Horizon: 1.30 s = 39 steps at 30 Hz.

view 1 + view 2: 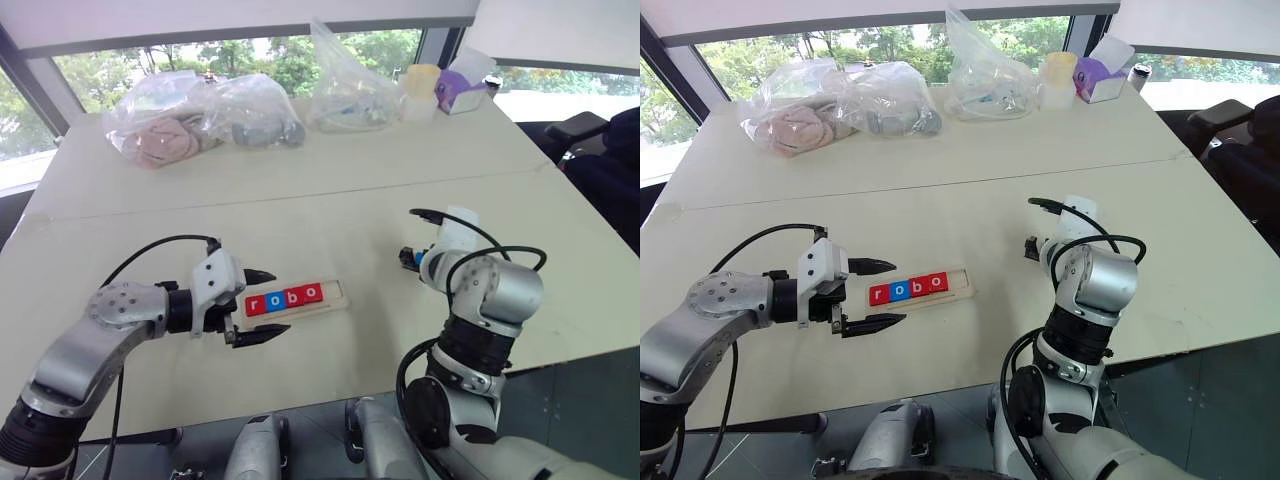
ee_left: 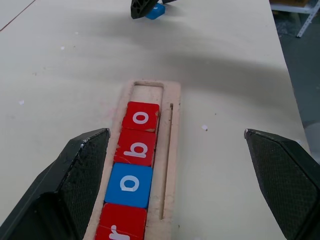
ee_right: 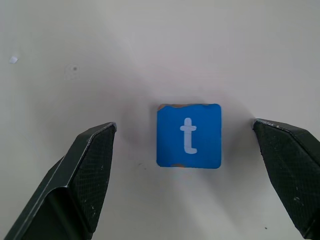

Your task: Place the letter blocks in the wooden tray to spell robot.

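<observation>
Blue t block [image 3: 189, 135] lies flat on the table [image 1: 330, 190], between the wide-open fingers of the right gripper [image 3: 187, 165], not yet touched. Risk: an off-centre close could spin or skid it. Tray [image 2: 172, 130] by the wide, empty left gripper [image 1: 262, 305] holds r, o, b, o; end slot vacant. White letter upright, top edge chipped.
</observation>
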Tool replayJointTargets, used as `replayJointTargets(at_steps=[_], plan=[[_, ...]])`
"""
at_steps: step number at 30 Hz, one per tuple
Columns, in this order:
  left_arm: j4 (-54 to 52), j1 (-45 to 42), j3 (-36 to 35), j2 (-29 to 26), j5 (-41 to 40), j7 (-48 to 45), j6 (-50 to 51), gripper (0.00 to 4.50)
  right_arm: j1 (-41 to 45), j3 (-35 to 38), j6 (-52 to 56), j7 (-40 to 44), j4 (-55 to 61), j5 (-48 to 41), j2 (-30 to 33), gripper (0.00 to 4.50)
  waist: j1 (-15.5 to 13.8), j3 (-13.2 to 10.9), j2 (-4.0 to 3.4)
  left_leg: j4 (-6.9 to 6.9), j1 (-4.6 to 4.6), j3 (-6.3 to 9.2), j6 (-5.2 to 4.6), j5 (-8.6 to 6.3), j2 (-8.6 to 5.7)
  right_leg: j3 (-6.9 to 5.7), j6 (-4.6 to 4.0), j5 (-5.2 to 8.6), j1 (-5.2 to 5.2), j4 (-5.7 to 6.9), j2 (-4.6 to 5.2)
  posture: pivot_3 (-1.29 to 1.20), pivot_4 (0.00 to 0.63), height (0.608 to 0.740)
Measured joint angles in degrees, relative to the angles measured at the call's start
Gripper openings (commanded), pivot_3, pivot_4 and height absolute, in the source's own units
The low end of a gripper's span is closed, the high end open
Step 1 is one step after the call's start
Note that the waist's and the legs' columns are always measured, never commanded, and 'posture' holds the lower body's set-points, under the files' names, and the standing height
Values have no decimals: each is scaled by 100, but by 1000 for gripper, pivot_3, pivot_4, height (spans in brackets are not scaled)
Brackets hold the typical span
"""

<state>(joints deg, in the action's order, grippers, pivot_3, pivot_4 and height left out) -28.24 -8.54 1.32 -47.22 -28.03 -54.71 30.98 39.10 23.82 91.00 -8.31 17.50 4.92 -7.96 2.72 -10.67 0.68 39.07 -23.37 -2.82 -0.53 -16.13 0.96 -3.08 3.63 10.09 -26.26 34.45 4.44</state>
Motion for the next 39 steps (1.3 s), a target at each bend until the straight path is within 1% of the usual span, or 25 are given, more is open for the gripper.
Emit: replayJointTargets(at_steps=[2, 5, 6, 12, 15, 17, 20, 24, 25, 28, 30, 34, 39], plan=[[-1, 9, -1, 0, 0, 4, 0, 4500, -58, -110, -23, 30, -22, -48, 4, 2754, 7, 5, 9, 0, 2, 0, 0, 0, 1, 0, -2, -1, 1, 0, -2, 0, 150, 740], [-1, 13, -1, 0, 0, 12, 0, 4500, -92, -246, -28, 86, -84, -135, 9, 1194, 36, 14, 23, 0, 4, 1, 0, 0, 7, 0, -5, -2, 2, 0, -4, 0, 150, 740], [-1, 14, -1, 0, 0, 13, 0, 4500, -96, -285, -29, 100, -99, -172, 10, 1128, 54, 16, 26, 0, 4, 1, 0, 0, 9, 0, -7, -3, 2, 0, -6, 0, 150, 740], [-1, 82, -1, 1, 2, 32, -6, 4500, -225, -503, -81, 244, -100, -327, 29, 1129, 118, 37, 59, -4, 5, 3, 1, 0, 29, 0, -9, -4, 3, -3, -21, 0, 150, 740], [-1, 97, -1, 1, 4, 44, -25, 4500, -513, -779, -103, 470, 104, -638, 236, 1129, 116, 51, 78, -7, 4, 4, 1, -1, 49, -1, -20, -9, 6, -16, -39, 0, 150, 740], [3, 99, -3, 1, 8, 46, -36, 4500, -758, -934, -110, 654, 346, -1053, 490, 1129, 108, 51, 79, -11, 5, 3, 2, -1, 51, -1, -25, -6, 4, -16, -40, 0, 150, 740], [13, 93, -3, 1, 13, 30, -52, 4500, -1021, -1095, -109, 703, 592, -1719, 822, 1129, 108, 51, 78, -14, 4, 3, 2, -1, 61, -1, -32, -6, 1, -17, -51, 0, 150, 740], [61, 79, -2, 0, 46, -11, -67, 4500, -1249, -1317, -33, 514, 715, -3243, 1610, 1129, 100, 46, 70, -15, 1, 0, 2, -2, 76, 0, -52, -10, -5, -25, -65, 0, 150, 740], [73, 68, -2, 0, 55, -29, -73, 4500, -1267, -1360, 1, 326, 685, -3821, 1840, 1129, 96, 45, 69, -15, 1, 0, 2, -2, 80, 0, -55, -11, -7, -24, -70, 0, 150, 740], [110, -23, 2, 0, 96, -76, -115, 4500, -1224, -1480, 43, -336, 496, -5155, 2299, 1129, 77, 41, 64, -17, 0, 1, 2, -2, 87, 0, -60, -8, -11, -25, -80, 0, 150, 740], [111, -80, 2, 1, 121, -113, -122, 4500, -1159, -1581, 66, -892, 332, -6035, 2540, 1129, 61, 39, 61, -20, 0, 1, 2, -2, 89, 0, -61, -6, -12, -26, -84, 0, 150, 740], [114, -86, 4, 1, 131, -153, -122, 4500, -1083, -1721, 77, -2087, 53, -7585, 2822, 1129, 15, 39, 61, -25, -1, -2, 1, -2, 90, 2, -63, -6, -15, -28, -87, 0, 150, 740], [113, -85, 4, 1, 132, -152, -114, 4500, -926, -1929, 6, -3503, -322, -8964, 3018, 1129, -44, 39, 61, -23, -4, -4, 1, -2, 89, 4, -62, -5, -14, -33, -85, 0, 150, 740]])
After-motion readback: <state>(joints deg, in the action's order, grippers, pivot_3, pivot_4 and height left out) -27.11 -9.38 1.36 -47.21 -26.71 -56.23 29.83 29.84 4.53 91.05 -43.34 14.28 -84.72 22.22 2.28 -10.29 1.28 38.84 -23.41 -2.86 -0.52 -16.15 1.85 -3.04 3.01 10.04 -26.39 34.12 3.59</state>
